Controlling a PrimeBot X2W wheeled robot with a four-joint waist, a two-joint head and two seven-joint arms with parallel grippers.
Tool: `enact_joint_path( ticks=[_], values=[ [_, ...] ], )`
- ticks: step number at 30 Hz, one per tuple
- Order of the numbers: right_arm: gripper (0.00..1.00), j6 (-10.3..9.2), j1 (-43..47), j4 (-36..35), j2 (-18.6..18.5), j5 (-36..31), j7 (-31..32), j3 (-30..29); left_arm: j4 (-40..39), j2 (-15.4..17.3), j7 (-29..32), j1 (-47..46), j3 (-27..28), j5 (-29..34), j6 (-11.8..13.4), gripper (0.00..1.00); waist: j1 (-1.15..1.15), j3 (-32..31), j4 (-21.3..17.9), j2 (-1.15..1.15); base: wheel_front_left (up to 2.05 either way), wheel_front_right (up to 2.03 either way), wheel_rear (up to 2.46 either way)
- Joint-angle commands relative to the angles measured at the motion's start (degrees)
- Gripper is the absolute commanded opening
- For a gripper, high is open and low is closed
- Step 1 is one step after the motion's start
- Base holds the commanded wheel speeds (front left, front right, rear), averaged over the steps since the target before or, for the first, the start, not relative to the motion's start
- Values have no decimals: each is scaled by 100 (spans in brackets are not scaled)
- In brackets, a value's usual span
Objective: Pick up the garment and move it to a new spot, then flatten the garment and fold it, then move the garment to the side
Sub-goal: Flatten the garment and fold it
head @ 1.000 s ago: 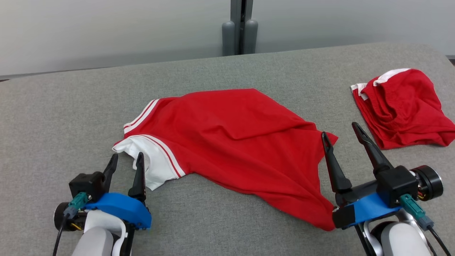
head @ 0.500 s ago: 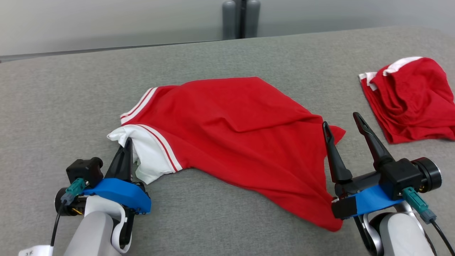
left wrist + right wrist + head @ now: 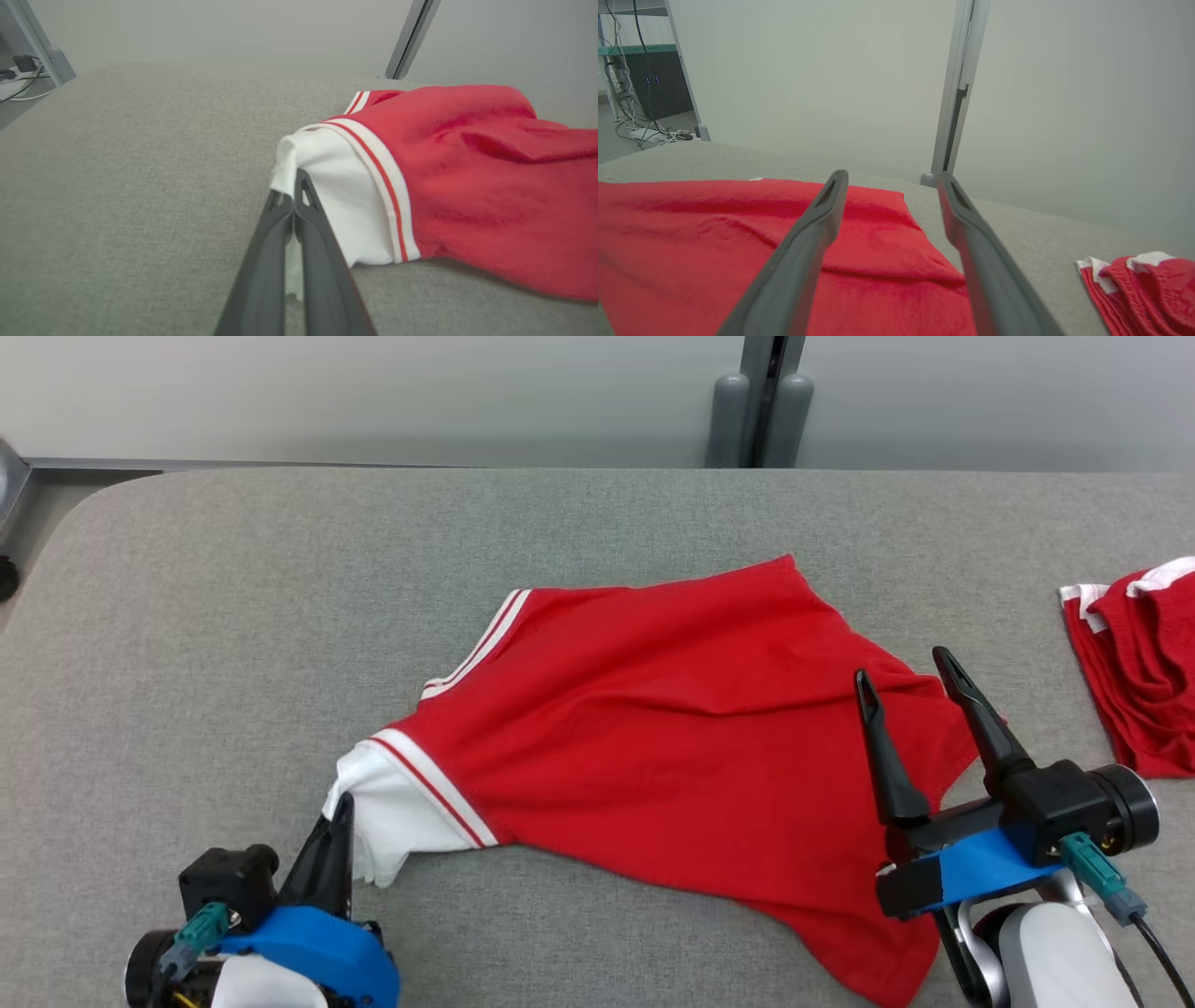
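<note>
The left gripper (image 3: 342,805) has its 2 fingers pressed together on the garment (image 3: 672,728), pinching the outer edge of its white sleeve (image 3: 392,807). In the left wrist view the white cloth (image 3: 336,196) bunches over the tips of that gripper (image 3: 294,184) and a sliver of it shows in the slit between the fingers. From this grip the red body of the garment (image 3: 490,186) spreads away ahead and to the gripper's right, lying rumpled on the grey padded table (image 3: 233,616), with 2 white-striped red bands just beyond the sleeve.

The right gripper (image 3: 904,670) stands wide open and holds nothing. Its 2 fingers point up over the garment's far right part; they hang clear of the cloth. In the right wrist view the red fabric (image 3: 691,242) lies under and to the left of that gripper (image 3: 892,179). A second red garment (image 3: 1139,681), crumpled with white trim, lies on the table to this gripper's right, apart from it (image 3: 1148,284).
</note>
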Motion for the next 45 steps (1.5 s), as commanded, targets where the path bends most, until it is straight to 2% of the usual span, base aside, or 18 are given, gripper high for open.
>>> enact_joint_path(
  ticks=[1,3,4,5,6,15,20,22,27,34,40,45],
  values=[
    [100,1,35,26,-3,16,-38,-13,-165,-5,148,107,40,-89,75,0,0,8,26,0,0,0,0],
    [100,1,2,57,-3,32,-46,2,-366,42,416,287,84,-114,193,0,0,4,36,0,0,0,0],
    [100,1,-15,75,-3,39,-53,16,-428,49,489,347,98,-147,222,14,0,1,31,0,0,0,0],
    [100,1,-29,95,-3,48,-61,26,-455,19,529,392,107,-232,216,55,0,-1,19,0,0,0,0],
    [100,1,-36,117,-3,50,-67,27,-449,24,564,430,113,-251,207,100,0,-6,1,0,0,0,0],
    [100,1,55,176,-2,17,-112,-92,-695,300,393,291,458,-253,338,100,0,-31,-197,0,0,0,0],
    [100,1,18,145,-3,4,-94,-79,-847,461,523,-208,271,-105,170,100,0,24,-286,0,0,0,0],
    [100,1,-19,118,-3,-12,-75,-76,-761,393,660,-535,108,-144,51,100,0,71,-311,0,0,0,0],
    [100,1,-139,56,-3,-35,-34,-13,-172,283,947,-1300,-189,-125,-190,100,0,217,-392,0,0,0,0],
    [100,1,-323,-53,-3,-123,42,125,1256,102,1113,-2555,-514,-54,-500,100,0,577,-625,0,0,0,0],
    [100,1,-421,-91,-3,-173,63,152,2344,87,1187,-3363,-705,-4,-676,100,0,807,-807,0,0,0,0],
    [100,1,-438,-121,-2,-200,35,171,3154,90,1476,-3866,-954,-65,-817,100,0,946,-900,0,0,0,0]
  ],
)
